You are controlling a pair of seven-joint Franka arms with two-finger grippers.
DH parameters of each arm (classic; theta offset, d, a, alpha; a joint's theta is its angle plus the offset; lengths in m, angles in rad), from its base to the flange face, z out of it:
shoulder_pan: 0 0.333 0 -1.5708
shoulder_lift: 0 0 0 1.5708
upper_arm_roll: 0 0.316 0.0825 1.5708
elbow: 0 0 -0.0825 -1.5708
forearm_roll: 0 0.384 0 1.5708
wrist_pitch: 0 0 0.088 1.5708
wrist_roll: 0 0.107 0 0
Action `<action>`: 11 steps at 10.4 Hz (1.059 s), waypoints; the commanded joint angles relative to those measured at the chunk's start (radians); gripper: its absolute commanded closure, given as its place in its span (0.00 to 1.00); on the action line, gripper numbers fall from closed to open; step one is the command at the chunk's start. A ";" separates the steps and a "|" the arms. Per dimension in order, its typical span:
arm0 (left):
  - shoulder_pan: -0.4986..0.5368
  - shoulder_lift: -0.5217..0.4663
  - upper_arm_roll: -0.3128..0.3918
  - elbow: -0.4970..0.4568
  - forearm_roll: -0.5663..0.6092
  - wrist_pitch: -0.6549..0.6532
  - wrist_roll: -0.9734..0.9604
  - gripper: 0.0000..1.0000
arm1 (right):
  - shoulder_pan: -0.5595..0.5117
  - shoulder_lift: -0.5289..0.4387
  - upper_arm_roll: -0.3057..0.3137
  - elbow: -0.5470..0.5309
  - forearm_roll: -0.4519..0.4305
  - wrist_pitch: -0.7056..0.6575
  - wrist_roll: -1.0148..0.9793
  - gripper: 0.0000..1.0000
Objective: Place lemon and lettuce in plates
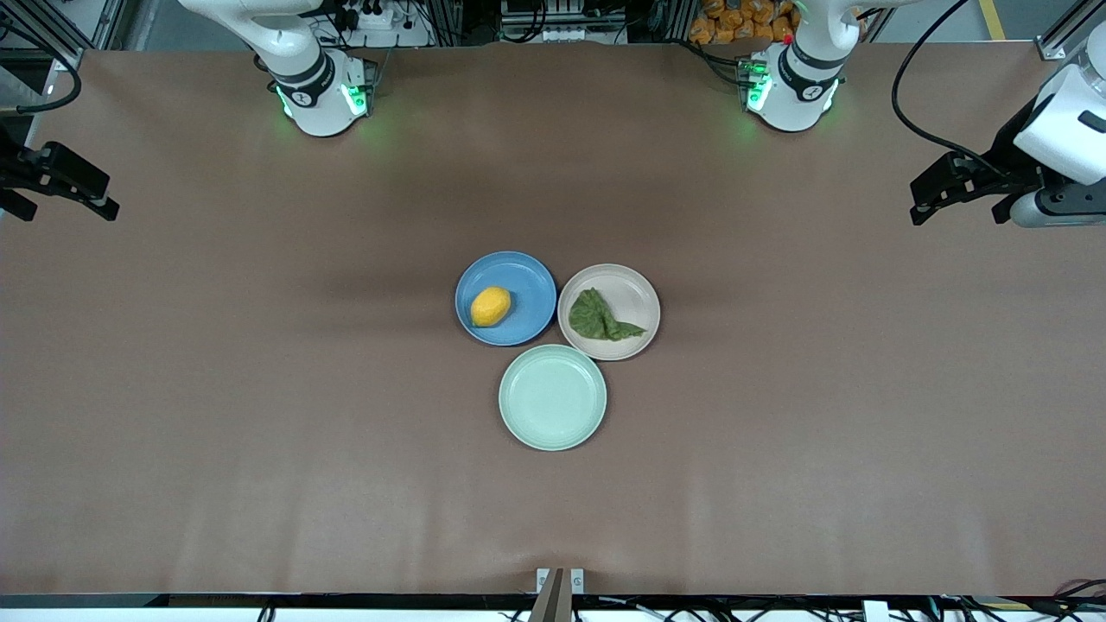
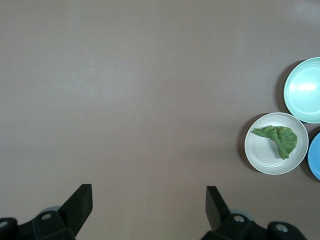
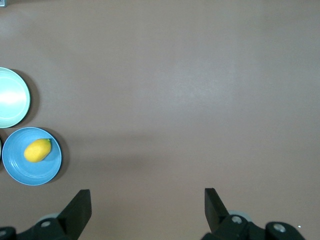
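The yellow lemon (image 1: pixel 490 306) lies in the blue plate (image 1: pixel 531 285) at the table's middle. The dark green lettuce (image 1: pixel 598 318) lies in the beige-pink plate (image 1: pixel 637 298) beside it, toward the left arm's end. My left gripper (image 1: pixel 955 216) is open and empty, up over bare table at the left arm's end; its wrist view shows the open gripper (image 2: pixel 149 197), the lettuce (image 2: pixel 280 139) and its plate (image 2: pixel 262 152). My right gripper (image 1: pixel 73 214) is open and empty over the right arm's end; its wrist view shows the open gripper (image 3: pixel 148 200), the lemon (image 3: pixel 37 150) and the blue plate (image 3: pixel 20 167).
A pale mint-green plate (image 1: pixel 552 396) with nothing in it sits nearer the front camera, touching both other plates. It also shows in the left wrist view (image 2: pixel 307 90) and in the right wrist view (image 3: pixel 12 97). The brown table (image 1: pixel 259 389) stretches wide on both sides.
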 commanded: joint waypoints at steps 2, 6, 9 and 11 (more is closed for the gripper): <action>-0.008 -0.018 0.009 0.005 0.021 0.001 0.024 0.00 | 0.004 0.008 -0.002 0.024 -0.019 -0.008 0.003 0.00; -0.007 -0.025 0.010 0.006 0.021 -0.013 0.024 0.00 | 0.006 0.010 -0.002 0.024 -0.028 -0.005 0.003 0.00; -0.007 -0.026 0.009 0.018 0.020 -0.031 0.024 0.00 | 0.006 0.010 -0.002 0.024 -0.031 -0.002 0.003 0.00; -0.004 -0.025 0.009 0.043 0.020 -0.053 0.024 0.00 | 0.006 0.010 -0.002 0.022 -0.031 -0.002 0.003 0.00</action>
